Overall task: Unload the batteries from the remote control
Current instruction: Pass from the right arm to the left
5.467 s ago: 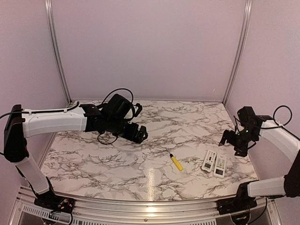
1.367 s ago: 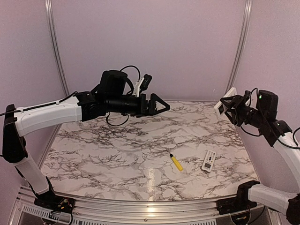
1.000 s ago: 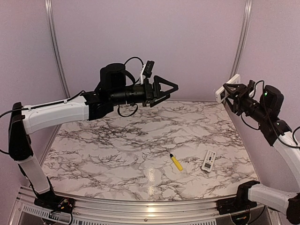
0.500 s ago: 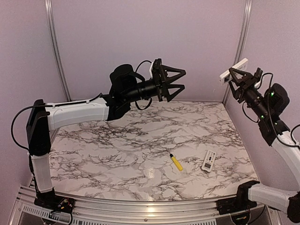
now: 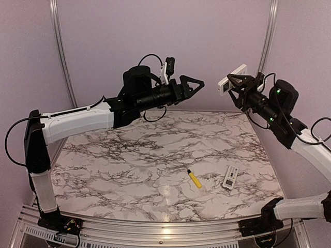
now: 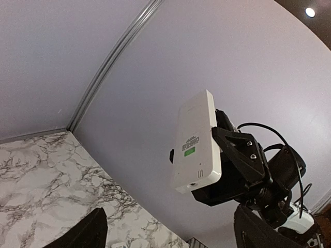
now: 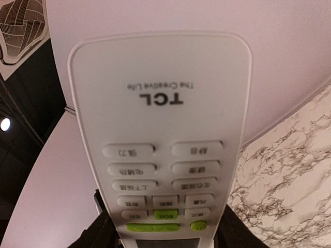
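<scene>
Near on the table [image 5: 129, 165] lie a yellow screwdriver [image 5: 195, 179] and a second remote [image 5: 230, 177], just apart. Farther back, raised over the far right, the right pincer [image 5: 239, 85] clamps the remote control [image 6: 196, 142], its back turned toward the left pincer [image 5: 192, 87], whose jaws are wide and empty. No batteries show, so they are probably inside. The step looks like presenting the back; next, the left pincer must close in on that face squarely.

White remote control [image 6: 196, 139] up in the air, green sticker [image 6: 189, 151] facing us, clamped near its lower end by the right gripper [image 6: 204, 160]. Marble table [image 6: 31, 170] low left; left gripper's [image 6: 170, 240] 2 fingertips [image 6: 85, 235] spread wide.
</scene>
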Action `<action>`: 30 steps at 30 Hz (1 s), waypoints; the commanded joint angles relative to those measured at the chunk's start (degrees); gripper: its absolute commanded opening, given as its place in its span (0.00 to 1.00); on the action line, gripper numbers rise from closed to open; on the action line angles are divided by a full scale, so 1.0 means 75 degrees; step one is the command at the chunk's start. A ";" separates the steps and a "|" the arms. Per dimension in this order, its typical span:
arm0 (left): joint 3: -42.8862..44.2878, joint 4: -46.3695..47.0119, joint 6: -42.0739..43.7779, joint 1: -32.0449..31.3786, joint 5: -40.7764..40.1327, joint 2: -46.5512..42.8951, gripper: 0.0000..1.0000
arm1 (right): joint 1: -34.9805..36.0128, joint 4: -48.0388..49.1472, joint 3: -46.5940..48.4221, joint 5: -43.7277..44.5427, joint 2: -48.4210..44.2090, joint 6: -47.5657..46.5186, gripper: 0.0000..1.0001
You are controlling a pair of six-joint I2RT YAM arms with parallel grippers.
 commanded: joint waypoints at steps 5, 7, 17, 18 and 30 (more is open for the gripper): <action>-0.0326 -0.0858 0.4724 -0.0446 -0.2232 -0.0869 0.87 | 0.0521 -0.0392 0.0819 0.0753 0.0442 0.0731 0.26; -0.0426 -0.0683 0.5379 -0.0558 -0.2523 -0.0913 0.86 | 0.0582 -0.0380 0.0926 0.0750 0.0528 0.0791 0.26; -0.0419 -0.0198 0.6508 -0.0633 -0.2322 -0.0724 0.82 | 0.0723 -0.0327 0.1054 0.0719 0.0725 0.0963 0.26; -0.0395 -0.0144 0.6592 -0.0633 -0.2327 -0.0669 0.82 | 0.0736 -0.0338 0.1069 0.0705 0.0736 0.0976 0.26; 0.0366 0.0408 0.6706 -0.0651 -0.2017 0.0162 0.76 | 0.1217 -0.0343 0.1149 0.0933 0.0891 0.0982 0.26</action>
